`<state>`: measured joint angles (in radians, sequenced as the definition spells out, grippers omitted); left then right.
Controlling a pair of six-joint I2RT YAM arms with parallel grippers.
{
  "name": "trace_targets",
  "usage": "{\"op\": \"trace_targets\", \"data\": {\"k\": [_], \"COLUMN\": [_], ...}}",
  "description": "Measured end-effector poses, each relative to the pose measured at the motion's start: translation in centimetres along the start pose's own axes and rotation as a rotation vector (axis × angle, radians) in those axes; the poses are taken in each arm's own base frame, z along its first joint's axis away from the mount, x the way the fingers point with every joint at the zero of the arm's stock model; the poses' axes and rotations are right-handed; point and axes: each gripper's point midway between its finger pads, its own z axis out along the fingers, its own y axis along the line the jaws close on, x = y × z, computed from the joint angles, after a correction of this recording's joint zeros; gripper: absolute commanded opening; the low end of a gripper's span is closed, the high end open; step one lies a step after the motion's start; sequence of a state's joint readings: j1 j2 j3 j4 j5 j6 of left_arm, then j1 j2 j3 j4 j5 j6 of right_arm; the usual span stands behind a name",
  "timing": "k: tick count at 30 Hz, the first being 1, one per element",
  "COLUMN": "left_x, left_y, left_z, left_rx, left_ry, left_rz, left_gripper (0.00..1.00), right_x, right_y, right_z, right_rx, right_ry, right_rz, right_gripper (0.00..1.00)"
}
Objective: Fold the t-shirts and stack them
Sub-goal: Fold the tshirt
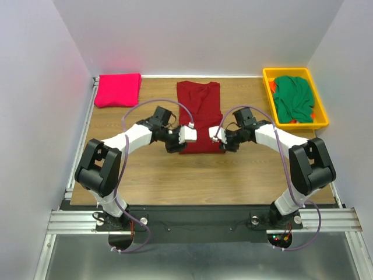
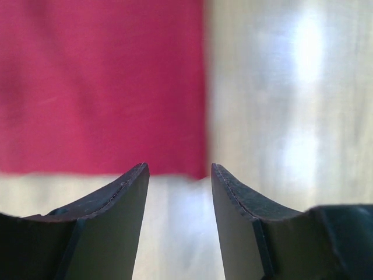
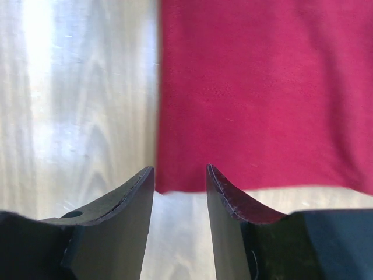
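A dark red t-shirt (image 1: 199,116) lies flat in a long narrow fold at the table's middle, collar toward the back wall. My left gripper (image 1: 175,144) hovers at its near left corner, my right gripper (image 1: 225,144) at its near right corner. In the left wrist view the left gripper (image 2: 178,166) is open just over the cloth's corner (image 2: 99,87), with the corner between the fingertips. The right gripper (image 3: 179,168) is likewise open beside the dark red cloth (image 3: 262,87). A pink t-shirt (image 1: 118,89) lies folded at the back left. A green t-shirt (image 1: 293,99) is crumpled in the bin.
The yellow plastic bin (image 1: 268,93) stands at the back right corner. White walls close in the table on three sides. Bare wooden table (image 1: 204,181) stretches between the dark red shirt and the arm bases.
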<state>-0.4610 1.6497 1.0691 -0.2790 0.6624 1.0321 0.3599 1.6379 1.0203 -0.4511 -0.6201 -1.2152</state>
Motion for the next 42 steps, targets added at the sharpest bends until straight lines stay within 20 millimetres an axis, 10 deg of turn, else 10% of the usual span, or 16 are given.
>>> {"op": "trace_targets", "data": {"k": [5, 14, 22, 32, 42], "left_x": [0.8, 1.5, 2.4, -1.0, -3.6], "left_y": [-4.0, -3.3, -3.0, 3.2, -1.2], "left_z": [2.2, 3.7, 4.6, 0.7, -2.6], "left_rx": [0.083, 0.058, 0.059, -0.053, 0.024], "left_ry": [0.035, 0.063, 0.088, 0.034, 0.018], "left_rz": [0.029, 0.054, 0.045, 0.034, 0.120], "left_gripper": [0.59, 0.52, 0.04, 0.00, 0.00], "right_x": [0.3, 2.0, 2.1, -0.2, -4.4], "right_y": [1.8, 2.7, 1.7, -2.4, -1.1], "right_z": [1.0, 2.7, 2.9, 0.2, -5.3], "right_rx": [-0.039, -0.052, -0.008, 0.141, 0.193], "right_ry": [0.010, 0.038, 0.045, 0.061, 0.015], "right_rz": [-0.001, -0.002, -0.001, 0.090, 0.078], "right_gripper": [0.46, 0.38, 0.01, 0.00, 0.01]}}
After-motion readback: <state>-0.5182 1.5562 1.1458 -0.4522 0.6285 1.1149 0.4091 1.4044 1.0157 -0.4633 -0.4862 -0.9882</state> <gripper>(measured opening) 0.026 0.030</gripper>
